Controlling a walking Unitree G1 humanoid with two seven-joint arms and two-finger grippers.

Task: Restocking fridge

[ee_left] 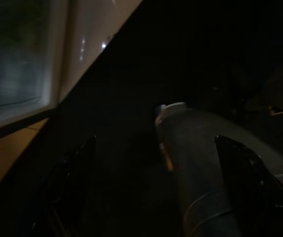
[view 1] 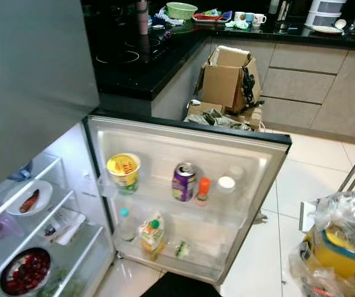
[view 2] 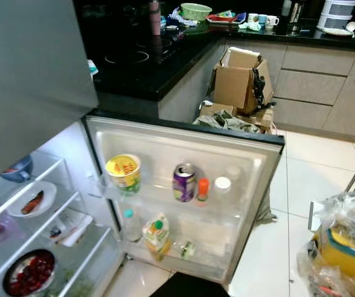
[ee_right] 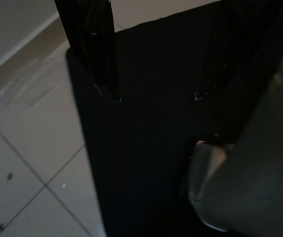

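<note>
Fridge door swung wide open, facing up toward the camera. On its upper door shelf, from the hinge side outward: a yellow tub, a purple can, a small orange-capped bottle touching the can, and a white-capped bottle just beside that. On the lower door shelf: a clear bottle with a teal cap near the hinge, a green-capped juice carton beside it, and a small packet further out. Inside the fridge, on the glass shelves: a plate with a piece of food above, a bowl of red berries below. Plastic bag of groceries at the right edge, on the tiled floor side. Cardboard box against the cabinets beyond the door. Left gripper hanging in the dark, fingers spread apart, holding nothing. Right gripper over the robot's own black base, fingers likewise apart and empty.
</note>
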